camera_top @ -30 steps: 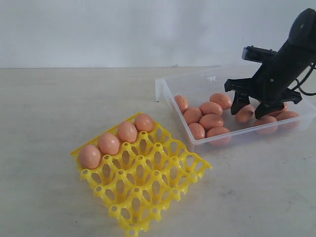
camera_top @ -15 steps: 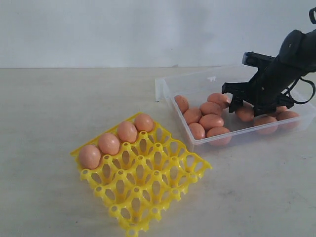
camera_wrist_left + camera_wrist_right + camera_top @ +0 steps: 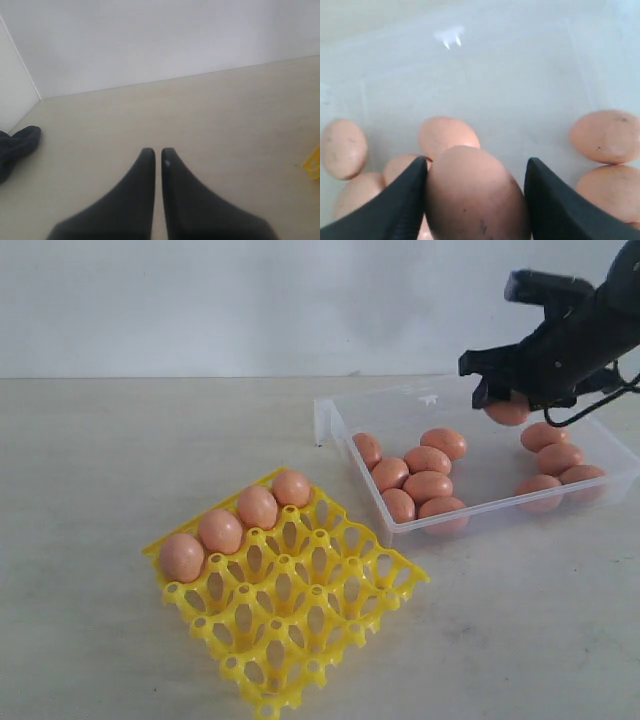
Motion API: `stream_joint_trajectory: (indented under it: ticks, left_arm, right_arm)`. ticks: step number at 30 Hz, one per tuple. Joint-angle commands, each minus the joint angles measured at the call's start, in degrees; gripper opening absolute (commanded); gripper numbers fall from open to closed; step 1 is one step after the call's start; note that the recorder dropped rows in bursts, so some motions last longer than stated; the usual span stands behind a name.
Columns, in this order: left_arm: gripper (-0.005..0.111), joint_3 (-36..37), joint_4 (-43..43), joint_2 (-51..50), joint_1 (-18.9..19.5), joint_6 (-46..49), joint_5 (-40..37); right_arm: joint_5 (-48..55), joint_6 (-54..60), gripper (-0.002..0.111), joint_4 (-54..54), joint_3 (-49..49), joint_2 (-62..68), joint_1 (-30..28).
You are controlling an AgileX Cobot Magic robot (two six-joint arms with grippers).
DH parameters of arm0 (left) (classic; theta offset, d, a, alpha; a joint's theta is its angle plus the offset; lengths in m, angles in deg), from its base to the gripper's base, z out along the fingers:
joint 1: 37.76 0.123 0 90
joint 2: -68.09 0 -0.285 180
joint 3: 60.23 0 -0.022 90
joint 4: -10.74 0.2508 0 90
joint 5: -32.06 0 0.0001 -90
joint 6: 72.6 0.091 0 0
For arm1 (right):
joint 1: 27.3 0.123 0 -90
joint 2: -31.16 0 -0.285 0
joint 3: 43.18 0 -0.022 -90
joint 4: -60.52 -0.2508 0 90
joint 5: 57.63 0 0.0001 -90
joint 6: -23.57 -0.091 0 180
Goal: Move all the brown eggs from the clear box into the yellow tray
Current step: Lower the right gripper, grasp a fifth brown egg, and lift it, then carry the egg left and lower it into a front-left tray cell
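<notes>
My right gripper [image 3: 508, 406] is pinching one brown egg [image 3: 507, 413] between its two black fingers. In the right wrist view the fingers [image 3: 400, 205] press on either flank of that egg [image 3: 475, 197], its long axis running along them. In the exterior view the egg hangs in the air over the far part of the clear box [image 3: 350, 405], touching none of the others.

Below it, the rest of the brown eggs in the box lie in two groups. One cluster [image 3: 427, 486] is packed near the box's left and front walls, and a smaller bunch [image 3: 558, 457] sits toward its right end. A bare stretch of the floor lies between them. The wrist camera looks down on the same floor and picks up eggs [image 3: 605, 136] on both sides of the fingers.

The yellow tray [image 3: 330, 610] rests on the table [image 3: 100, 460] to the front left of the box, close beside it. Four eggs [image 3: 220, 531] fill the row of cups along its far left edge, and the other cups are open.

My left gripper [image 3: 156, 155] is out of the exterior view. Its own camera shows the fingertips drawn together with only a sliver between them and nothing held, pointing out across bare table. A corner of the tray [image 3: 312, 162] is just at the frame's edge.
</notes>
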Motion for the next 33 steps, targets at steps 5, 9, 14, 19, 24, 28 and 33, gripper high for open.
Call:
stream_joint_trajectory:
  ticks: [5,9,14,19,24,28,33]
  left_arm:
    - [0.004,0.2,-0.1,0.2,-0.3,-0.2,0.4]
    - [0.004,0.2,-0.1,0.2,-0.3,-0.2,0.4]
    - [0.004,0.2,-0.1,0.2,-0.3,-0.2,0.4]
    - [0.004,0.2,-0.1,0.2,-0.3,-0.2,0.4]
    - [0.004,0.2,-0.1,0.2,-0.3,-0.2,0.4]
    - [0.004,0.2,-0.1,0.2,-0.3,-0.2,0.4]
    - [0.004,0.2,-0.1,0.2,-0.3,-0.2,0.4]
  right_arm:
    - [-50.2,-4.1,0.0,-3.4,40.1,-28.2,12.2]
    - [-66.3,-7.6,0.0,-3.3,48.7,-34.2,16.6]
    - [-68.4,-17.2,0.0,-1.8,47.6,-35.2,17.0]
    - [-73.0,-59.3,0.0,10.8,44.0,-32.0,17.0]
    - [-91.0,-83.3,0.0,42.7,37.0,-22.4,15.2]
    - [-97.2,-91.3,0.0,59.6,29.5,-14.5,15.4]
    - [-97.2,-94.8,0.0,77.1,23.7,-11.7,17.0]
